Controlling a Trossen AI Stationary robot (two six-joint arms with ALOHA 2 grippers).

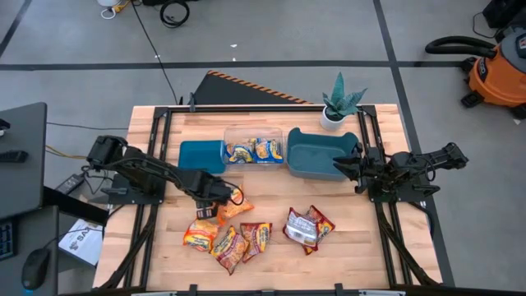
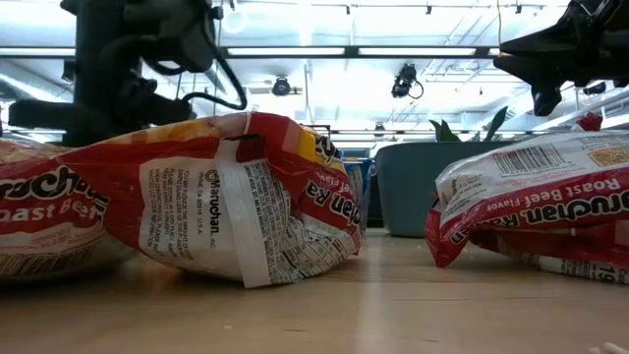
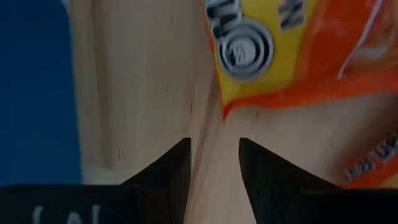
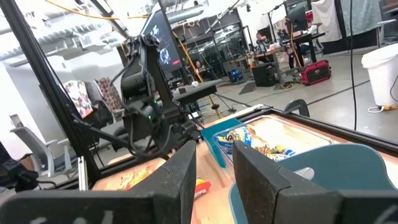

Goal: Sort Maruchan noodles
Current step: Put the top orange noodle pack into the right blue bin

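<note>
Left claw (image 1: 215,205) is seen from above held low over the wooden table (image 1: 362,238), just above the orange packet (image 1: 237,209) at the top of the left-hand heap. In its own wrist view its two dark fingers (image 3: 169,169) stand a narrow gap apart with only bare wood between them; nothing is gripped, and the orange packet's edge (image 3: 292,56) lies just ahead of the tips. The right claw (image 1: 343,167) is held up at the right side of the table, over the near rim of the teal tub (image 1: 316,153); its fingers (image 4: 180,171) are likewise parted by a small gap and hold nothing.

Along the far part of the table three containers are set in a row: a small blue bin (image 1: 201,156) on the left, a clear box (image 1: 253,148) in the middle, and the larger teal tub on the right. A potted plant (image 1: 339,105) stands behind the tub.

Blue-and-yellow packets (image 1: 255,150) lie inside the clear box. Several red and orange packets (image 1: 230,242) are bunched together, overlapping, on the near left part of the table below the left claw. Two red and silver packets (image 1: 307,228) lie overlapping to the right of that heap, apart from it. In the table-level view the nearest ones show the words Roast Beef (image 2: 550,211).
</note>
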